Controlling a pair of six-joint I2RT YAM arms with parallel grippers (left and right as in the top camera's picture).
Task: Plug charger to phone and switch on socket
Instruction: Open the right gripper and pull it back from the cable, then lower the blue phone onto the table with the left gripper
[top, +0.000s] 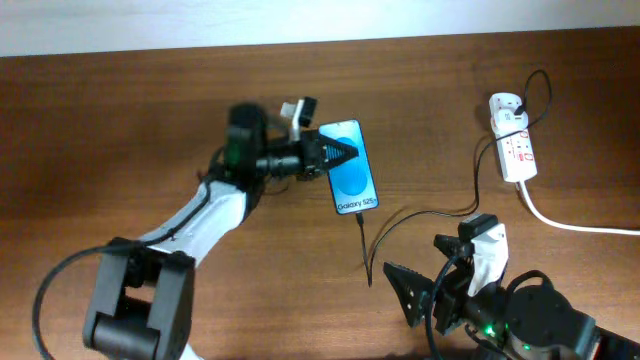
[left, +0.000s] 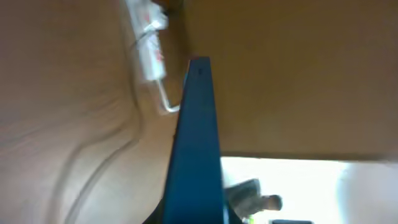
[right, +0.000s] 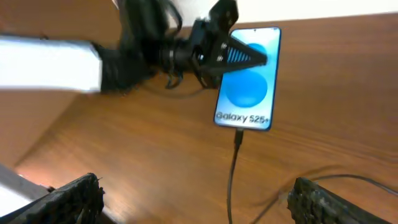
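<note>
Overhead: the left arm reaches from the lower left across the brown wooden counter (top: 120, 130). Its left gripper (top: 335, 155) is rolled on its side, with the jaws closed on the upper left edge of the slim, blue-screened phone (top: 354, 172). One finger lies over the screen and the other is hidden beneath. The phone is held above mid-counter. The small connector tip of the thin black charger cable (top: 368, 255) sits at its lower end, and the cable loops rightward to the white elongated plastic socket strip (top: 512, 140) at the far right. A thick white cord (top: 570, 222) leaves the frame there. The right gripper (top: 422, 265) is raised at the near right, angled toward the phone.

Left wrist: the phone (left: 196, 137) shows only as a blurred dark blue slab, edge-on. The fingers cannot be made out. The socket strip (left: 151, 53) and white cord (left: 165, 102) are beyond.

Right wrist: the right gripper (right: 196, 202) has its jaws spread wide and empty, with its fingertips cut off at the bottom corners. Ahead, the left gripper (right: 239, 53) covers the phone's (right: 249, 93) top, and the connector (right: 237, 138) meets the phone's lower edge.
</note>
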